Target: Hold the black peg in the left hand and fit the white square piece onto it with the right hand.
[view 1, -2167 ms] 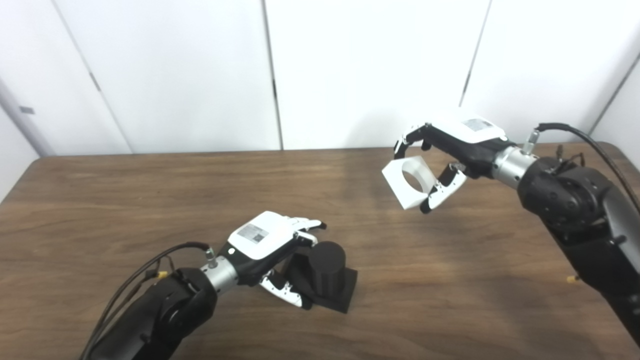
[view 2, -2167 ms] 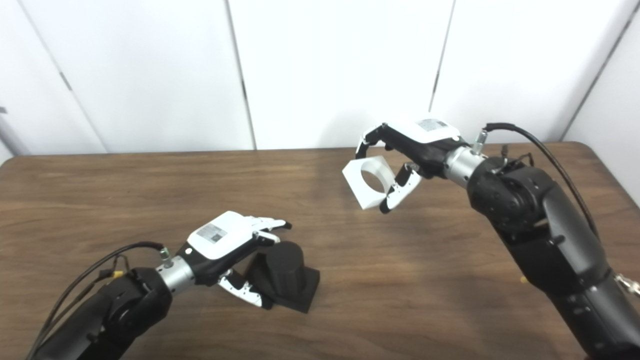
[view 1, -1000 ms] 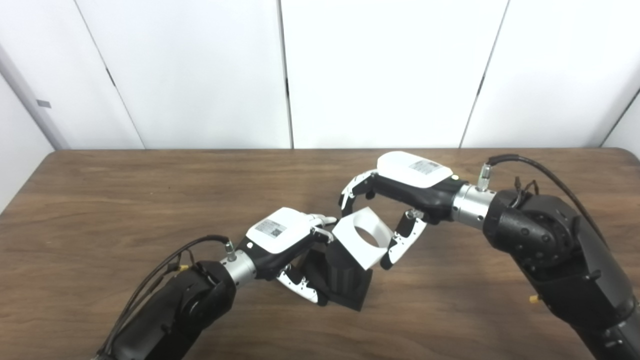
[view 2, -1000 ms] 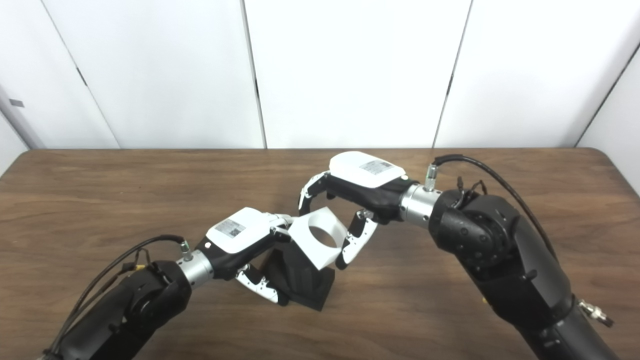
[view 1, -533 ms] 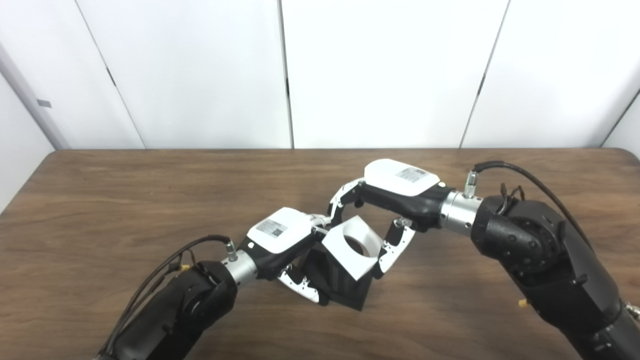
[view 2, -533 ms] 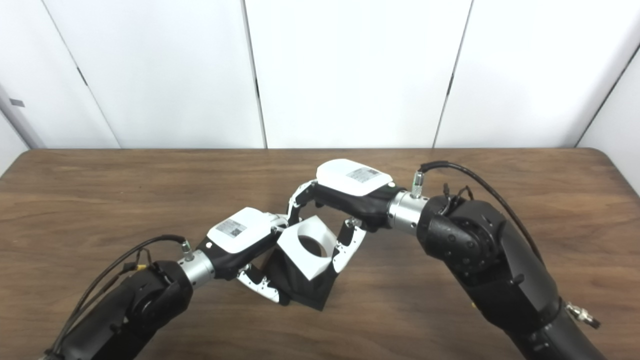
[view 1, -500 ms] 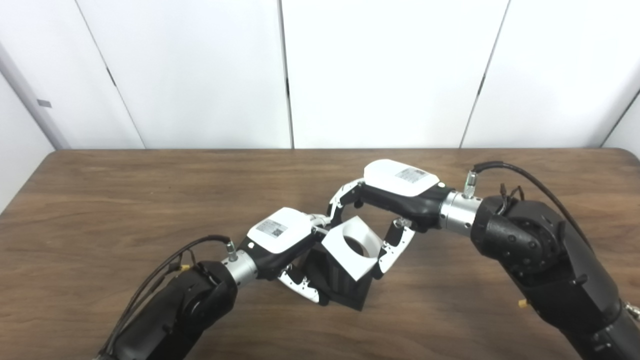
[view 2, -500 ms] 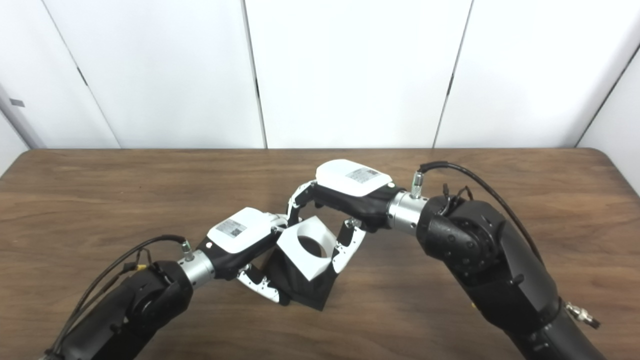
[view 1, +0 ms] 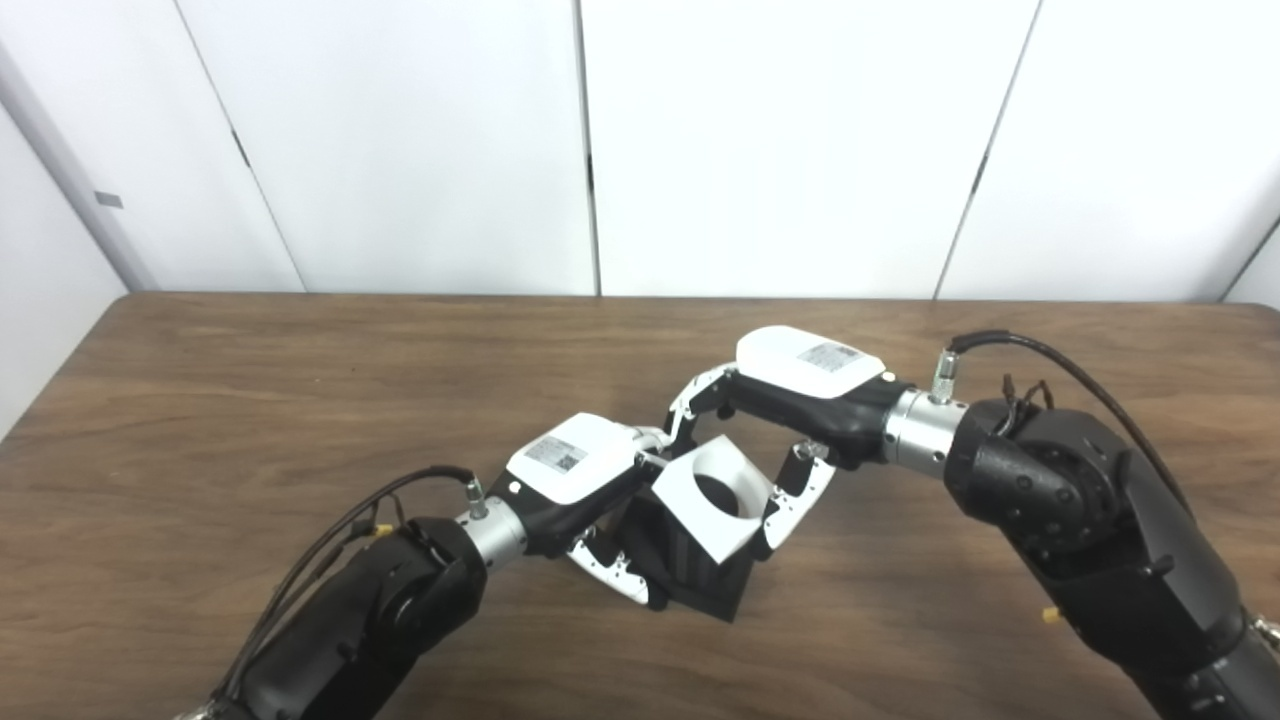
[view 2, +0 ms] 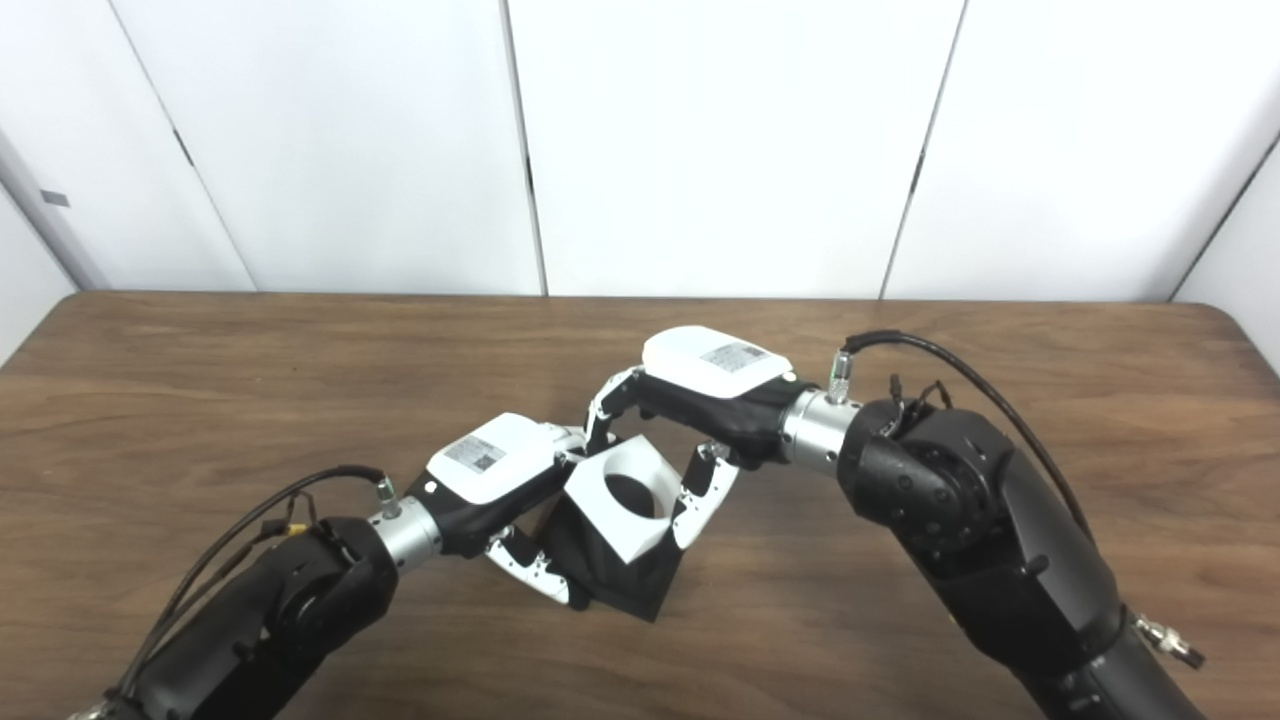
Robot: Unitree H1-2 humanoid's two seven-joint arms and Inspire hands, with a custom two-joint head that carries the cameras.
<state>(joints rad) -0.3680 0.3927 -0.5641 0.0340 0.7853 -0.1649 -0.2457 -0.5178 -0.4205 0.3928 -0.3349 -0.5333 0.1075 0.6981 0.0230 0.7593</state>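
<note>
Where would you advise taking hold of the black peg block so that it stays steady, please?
Grip the black peg block low, on its square base, from its left side, as the left hand does. The white square piece with the round hole, held by the right hand, covers the round post from above and the right, so only the base remains reachable.

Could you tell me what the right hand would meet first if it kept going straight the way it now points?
Probably the left hand. The right hand, shut on the white square piece over the black peg, points leftward toward it. They look almost touching, though depth is unclear.
</note>
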